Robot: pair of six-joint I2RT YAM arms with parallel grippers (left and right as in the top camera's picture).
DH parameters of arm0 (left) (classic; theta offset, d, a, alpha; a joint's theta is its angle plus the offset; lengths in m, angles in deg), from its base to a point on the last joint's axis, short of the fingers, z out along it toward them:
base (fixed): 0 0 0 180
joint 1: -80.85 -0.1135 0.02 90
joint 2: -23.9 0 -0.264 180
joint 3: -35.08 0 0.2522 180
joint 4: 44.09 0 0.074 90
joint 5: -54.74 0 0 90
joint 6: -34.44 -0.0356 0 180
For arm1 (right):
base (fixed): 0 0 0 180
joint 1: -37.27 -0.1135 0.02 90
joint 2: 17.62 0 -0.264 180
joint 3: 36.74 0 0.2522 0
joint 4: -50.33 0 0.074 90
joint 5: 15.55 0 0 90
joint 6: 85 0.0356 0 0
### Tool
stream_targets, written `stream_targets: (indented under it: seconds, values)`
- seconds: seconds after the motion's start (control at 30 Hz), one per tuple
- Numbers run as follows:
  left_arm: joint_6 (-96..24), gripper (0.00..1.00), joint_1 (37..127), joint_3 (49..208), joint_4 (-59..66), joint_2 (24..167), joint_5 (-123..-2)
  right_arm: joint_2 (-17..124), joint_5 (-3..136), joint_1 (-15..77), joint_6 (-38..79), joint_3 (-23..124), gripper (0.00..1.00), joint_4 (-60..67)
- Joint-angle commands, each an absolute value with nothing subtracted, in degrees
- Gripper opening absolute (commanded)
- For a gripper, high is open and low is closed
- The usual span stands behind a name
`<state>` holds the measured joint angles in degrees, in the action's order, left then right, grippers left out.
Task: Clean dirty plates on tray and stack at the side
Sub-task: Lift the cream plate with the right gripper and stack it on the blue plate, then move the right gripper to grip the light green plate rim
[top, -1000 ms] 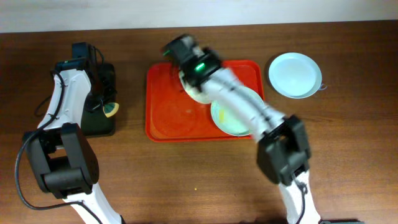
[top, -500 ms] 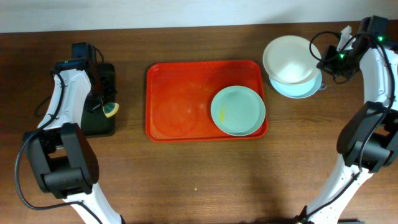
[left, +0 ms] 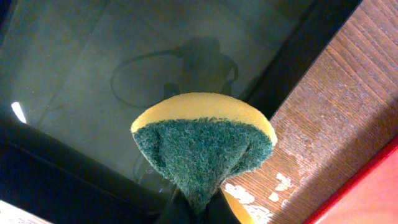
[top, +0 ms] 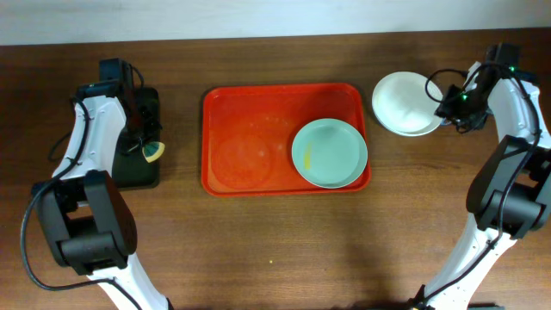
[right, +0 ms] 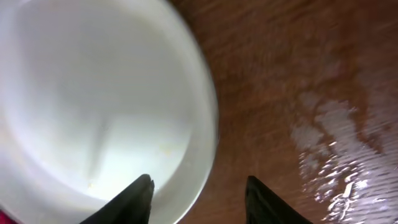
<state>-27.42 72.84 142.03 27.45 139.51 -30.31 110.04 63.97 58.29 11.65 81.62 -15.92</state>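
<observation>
Half a second earlier the right claw held the cream plate raised and tilted. The plate then lay flat at the right of the counter, beside the tray. The claw's fingers stood apart astride its rim. One mint plate stayed on the tray. The left claw remained clamped on the sponge over the black tray.
</observation>
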Motion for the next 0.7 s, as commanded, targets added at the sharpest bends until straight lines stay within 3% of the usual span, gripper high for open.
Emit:
stream_targets:
  seconds: [0.0,0.07,0.17,0.2,0.23,0.47,0.5,0.53,0.67]
  values:
    - [-26.9,0.00,72.9,141.7,27.4,138.9,-29.5,101.8,54.7,58.1,13.9,81.5,0.50,-17.8]
    - [-26.9,0.00,72.9,141.7,27.4,138.9,-29.5,94.5,53.9,56.0,15.6,81.5,0.50,-22.1]
    - [-26.9,0.00,72.9,141.7,27.4,138.9,-29.5,86.4,63.2,49.1,19.2,81.4,0.57,-28.1]
    - [-26.9,0.00,72.9,141.7,27.4,138.9,-29.5,85.1,66.6,45.5,20.5,81.4,0.95,-29.7]
    - [-26.9,0.00,72.9,141.7,27.4,138.9,-29.5,85.0,69.3,42.2,21.9,81.4,0.99,-31.7]
    - [-26.9,0.00,72.9,141.7,27.4,139.0,-29.5,85.3,67.9,30.0,21.3,72.0,1.00,-32.4]
    - [-26.9,0.00,72.9,141.7,27.4,138.9,-29.5,85.3,69.0,30.0,27.1,68.9,0.82,-31.8]
    - [-26.9,0.00,72.9,141.7,27.4,138.9,-29.5,85.3,70.3,30.0,30.6,66.2,0.72,-30.8]
    - [-26.9,0.00,72.9,141.7,27.4,139.0,-29.5,85.3,69.6,30.0,33.9,54.8,0.64,-21.0]
